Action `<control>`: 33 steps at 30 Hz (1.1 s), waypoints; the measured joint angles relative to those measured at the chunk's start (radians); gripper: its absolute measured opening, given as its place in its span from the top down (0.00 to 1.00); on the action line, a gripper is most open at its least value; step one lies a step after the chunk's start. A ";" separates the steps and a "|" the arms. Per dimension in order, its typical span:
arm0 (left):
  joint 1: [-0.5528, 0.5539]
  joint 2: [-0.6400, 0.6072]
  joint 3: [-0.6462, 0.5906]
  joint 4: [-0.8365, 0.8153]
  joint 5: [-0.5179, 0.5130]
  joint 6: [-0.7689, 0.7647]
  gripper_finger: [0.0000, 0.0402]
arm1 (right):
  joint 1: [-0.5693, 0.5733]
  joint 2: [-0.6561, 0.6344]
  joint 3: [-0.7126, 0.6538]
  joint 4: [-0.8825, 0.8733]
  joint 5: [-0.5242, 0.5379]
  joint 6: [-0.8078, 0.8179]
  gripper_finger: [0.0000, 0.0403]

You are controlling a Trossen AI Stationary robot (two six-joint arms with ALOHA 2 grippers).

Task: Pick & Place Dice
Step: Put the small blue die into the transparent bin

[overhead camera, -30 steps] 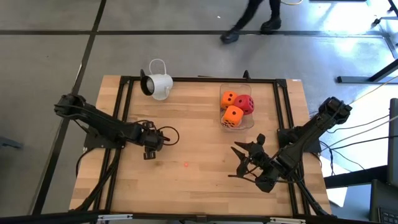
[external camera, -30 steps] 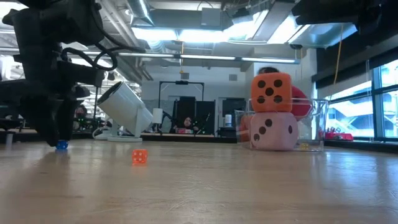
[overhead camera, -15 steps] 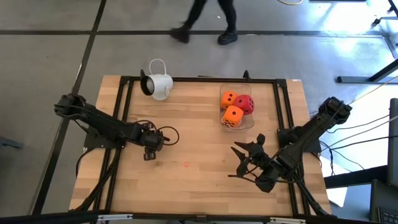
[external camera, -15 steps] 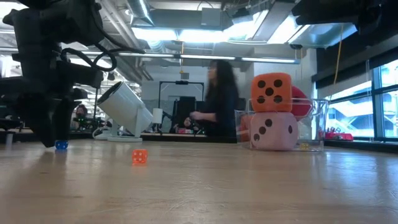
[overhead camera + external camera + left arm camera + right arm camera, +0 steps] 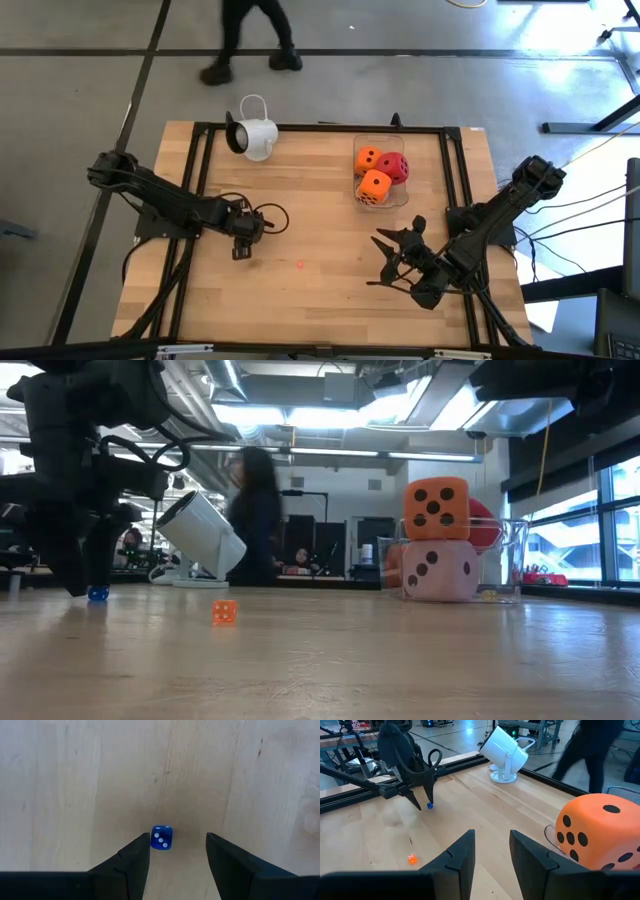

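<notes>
left gripper (image 5: 177,852): fingers apart, down over a tiny blue die (image 5: 161,837) on the table (image 5: 320,290), not pinching it
right gripper (image 5: 491,851): parked right side, fingers apart, holding nothing
big dice (image 5: 376,172): stacked in clear container (image 5: 505,560), far right
small orange die (image 5: 224,612): loose mid-table

Tiny blue die (image 5: 162,837), white pips. Tiny orange die (image 5: 224,612). Big dice: orange (image 5: 436,509), pale pink (image 5: 439,571), red (image 5: 397,167); dark pips.
</notes>
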 joint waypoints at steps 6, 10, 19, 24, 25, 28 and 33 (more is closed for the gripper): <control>0.000 0.000 0.000 0.000 -0.009 0.002 0.54 | 0.000 0.000 0.000 0.000 -0.008 0.000 0.70; 0.001 0.000 -0.014 0.007 -0.007 0.001 0.54 | 0.000 0.000 0.000 0.000 -0.008 0.000 0.70; 0.018 -0.004 -0.072 0.087 0.001 -0.008 0.54 | 0.000 0.000 0.000 0.000 -0.008 0.000 0.70; 0.018 -0.003 -0.072 0.094 0.013 0.005 0.55 | 0.000 0.000 0.000 0.000 -0.008 0.005 0.70; 0.018 -0.003 -0.072 0.095 0.017 0.004 0.55 | 0.000 0.000 0.000 0.001 -0.008 0.005 0.70; 0.018 -0.002 -0.072 0.098 0.026 0.003 0.60 | 0.000 0.000 0.000 0.001 -0.008 0.005 0.70; 0.018 -0.001 -0.072 0.107 0.032 0.001 0.72 | 0.000 0.000 0.000 0.002 -0.009 0.005 0.70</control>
